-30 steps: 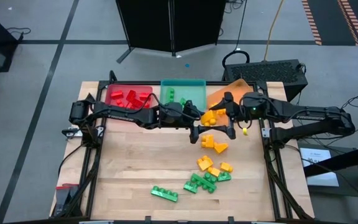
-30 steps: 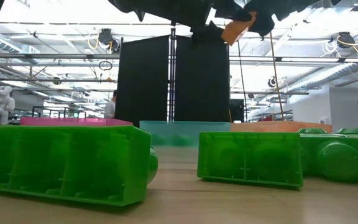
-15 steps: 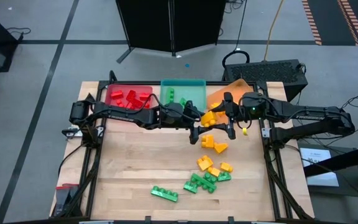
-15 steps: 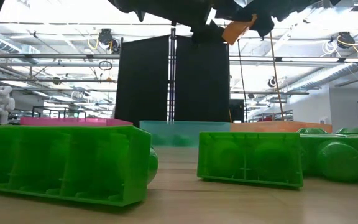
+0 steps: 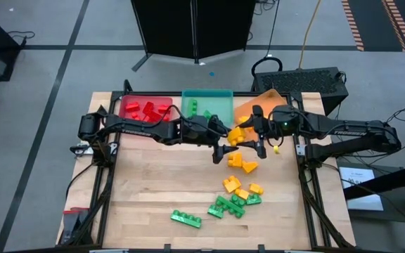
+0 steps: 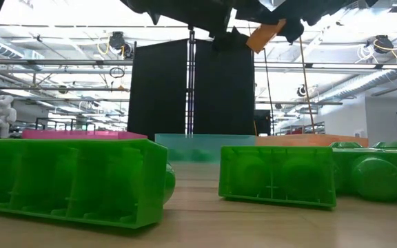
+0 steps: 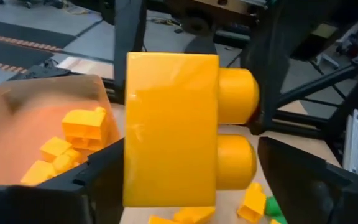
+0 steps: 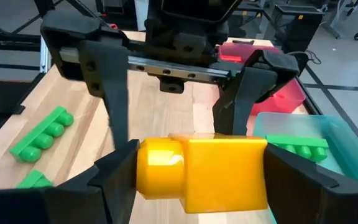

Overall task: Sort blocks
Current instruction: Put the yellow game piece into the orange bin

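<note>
Yellow block (image 8: 204,171) pinched by right end effector (image 8: 191,180); left end effector (image 7: 185,186) is letting go of same block, facing it.

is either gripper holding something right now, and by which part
The right one does: a yellow brick sits between the right gripper fingers, gripped by its sides; the left gripper is opening to let go of a yellow brick, possibly the same one.

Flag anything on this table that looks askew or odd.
The orange tray sits rotated, out of line with the squared red tray and teal tray. Also unusual: the left gripper and right gripper are both at one yellow block above the table.
</note>
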You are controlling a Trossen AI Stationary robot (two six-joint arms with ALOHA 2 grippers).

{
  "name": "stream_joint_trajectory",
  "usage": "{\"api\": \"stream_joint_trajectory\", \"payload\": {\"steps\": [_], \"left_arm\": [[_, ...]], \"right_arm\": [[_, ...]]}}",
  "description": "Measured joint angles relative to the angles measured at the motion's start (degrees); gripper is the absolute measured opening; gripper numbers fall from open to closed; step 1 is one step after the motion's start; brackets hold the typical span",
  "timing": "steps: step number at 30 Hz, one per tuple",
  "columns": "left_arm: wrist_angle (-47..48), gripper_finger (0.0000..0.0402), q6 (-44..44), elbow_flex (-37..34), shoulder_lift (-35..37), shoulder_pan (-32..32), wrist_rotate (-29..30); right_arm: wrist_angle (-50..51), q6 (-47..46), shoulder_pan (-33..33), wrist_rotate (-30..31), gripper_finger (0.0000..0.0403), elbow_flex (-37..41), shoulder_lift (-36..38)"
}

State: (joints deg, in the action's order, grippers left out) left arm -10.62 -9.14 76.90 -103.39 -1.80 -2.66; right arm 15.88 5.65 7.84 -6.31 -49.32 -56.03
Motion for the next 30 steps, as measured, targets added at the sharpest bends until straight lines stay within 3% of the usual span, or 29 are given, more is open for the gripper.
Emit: {"api": "stream_joint_trajectory", "payload": {"steps": [6,14,18,25,30], "left_arm": [[1.6,0.0373,0.1,0.0,0.3,-0.2,-0.5],[19.2,0.0384,0.5,-0.2,5.4,-2.5,3.6],[26.5,0.0384,1.7,-0.1,7.8,-4.2,4.2],[35.1,0.0384,2.4,-2.6,9.8,-6.4,4.4],[35.3,0.0384,2.5,-4.0,10.9,-6.7,4.4]], "right_arm": [[-0.3,-0.2,0.0,0.5,0.0271,0.0,0.0],[0.9,-0.2,0.2,3.0,0.0271,0.0,1.4],[4.3,0.7,1.4,9.3,0.0271,0.0,2.6],[11.3,2.5,8.1,12.4,0.0271,0.3,3.3],[13.3,2.8,17.1,12.4,0.0271,4.2,3.3]]}}
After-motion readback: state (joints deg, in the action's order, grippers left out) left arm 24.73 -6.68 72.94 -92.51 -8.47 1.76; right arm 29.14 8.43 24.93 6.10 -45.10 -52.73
